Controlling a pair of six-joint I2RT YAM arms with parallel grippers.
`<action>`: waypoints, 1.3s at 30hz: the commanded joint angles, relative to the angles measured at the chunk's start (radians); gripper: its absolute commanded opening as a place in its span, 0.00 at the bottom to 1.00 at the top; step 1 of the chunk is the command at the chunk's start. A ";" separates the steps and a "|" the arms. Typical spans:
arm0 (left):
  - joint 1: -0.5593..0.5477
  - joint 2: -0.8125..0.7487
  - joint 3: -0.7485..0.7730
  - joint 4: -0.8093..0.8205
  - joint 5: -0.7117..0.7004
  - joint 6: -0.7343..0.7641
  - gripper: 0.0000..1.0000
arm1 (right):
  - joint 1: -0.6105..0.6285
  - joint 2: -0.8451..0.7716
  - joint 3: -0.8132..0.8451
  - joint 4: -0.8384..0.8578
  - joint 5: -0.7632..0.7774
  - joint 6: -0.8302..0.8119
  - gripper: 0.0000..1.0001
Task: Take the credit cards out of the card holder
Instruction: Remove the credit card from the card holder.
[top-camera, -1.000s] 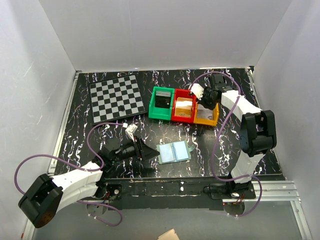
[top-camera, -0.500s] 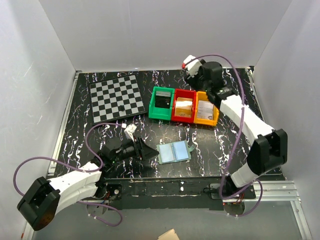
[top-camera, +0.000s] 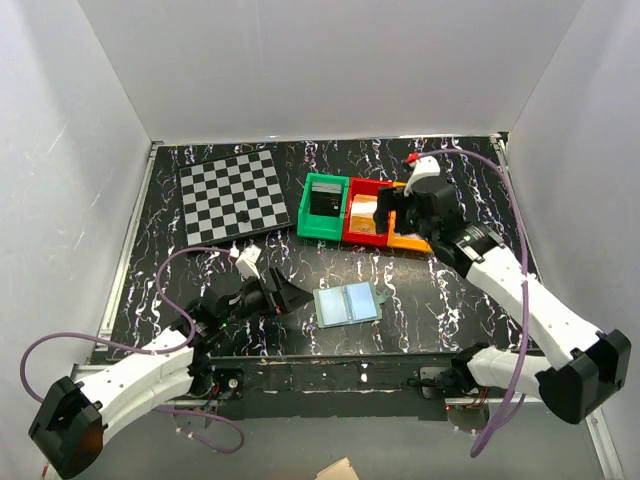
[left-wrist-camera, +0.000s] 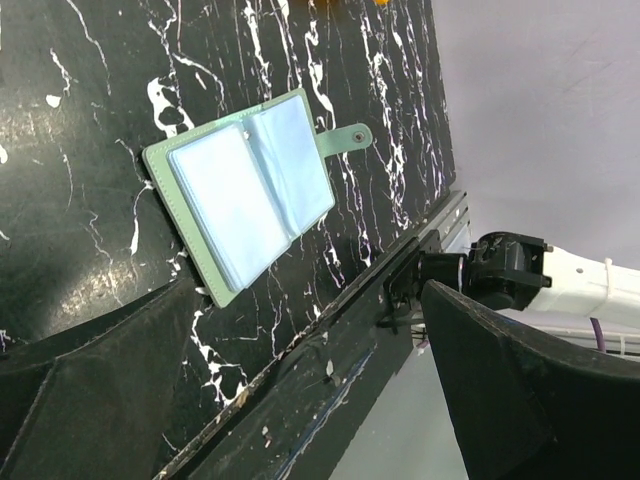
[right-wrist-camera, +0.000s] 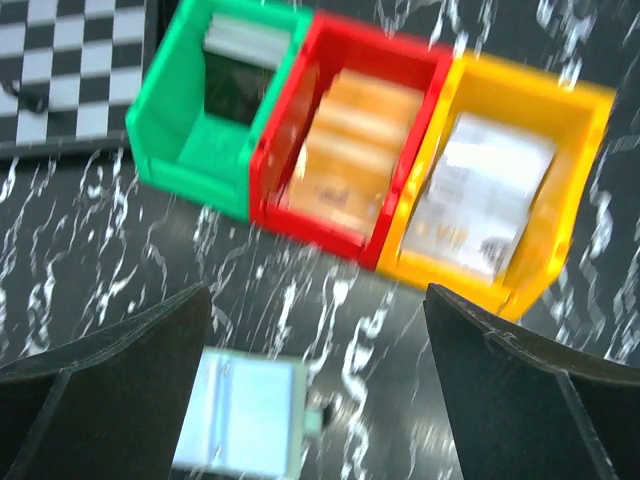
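Note:
The card holder (top-camera: 347, 302) lies open and flat on the black marbled table, light-blue pockets up, snap tab to the right. It also shows in the left wrist view as the card holder (left-wrist-camera: 245, 190) and, blurred, in the right wrist view as the card holder (right-wrist-camera: 245, 415). I cannot tell whether its pockets hold cards. My left gripper (top-camera: 285, 298) stands open just left of it, not touching; the left gripper (left-wrist-camera: 310, 290) is empty. My right gripper (top-camera: 385, 213) hovers open above the bins; the right gripper (right-wrist-camera: 315, 295) holds nothing. Credit cards lie in the bins: dark (right-wrist-camera: 235, 95), orange (right-wrist-camera: 350, 155), white (right-wrist-camera: 485, 205).
A green bin (top-camera: 306, 205), a red bin (top-camera: 365, 239) and a yellow bin (top-camera: 412, 243) stand side by side behind the holder. A checkerboard (top-camera: 232, 192) lies at the back left. The table's near edge (left-wrist-camera: 330, 330) runs close beside the holder. White walls enclose the table.
My right arm swung from the yellow bin, up and back, then forward over the bins, its jaws opening. My left gripper opened wider and drew slightly back to the left.

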 joint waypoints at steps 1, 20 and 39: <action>0.000 -0.017 -0.008 -0.031 0.017 -0.009 0.98 | 0.018 -0.058 -0.040 -0.260 -0.060 0.289 0.96; -0.021 0.092 0.051 0.010 0.051 0.020 0.94 | 0.070 -0.093 -0.444 -0.155 -0.214 0.459 0.64; -0.023 0.082 0.034 0.006 0.042 0.017 0.93 | 0.066 0.101 -0.396 -0.078 -0.182 0.415 0.46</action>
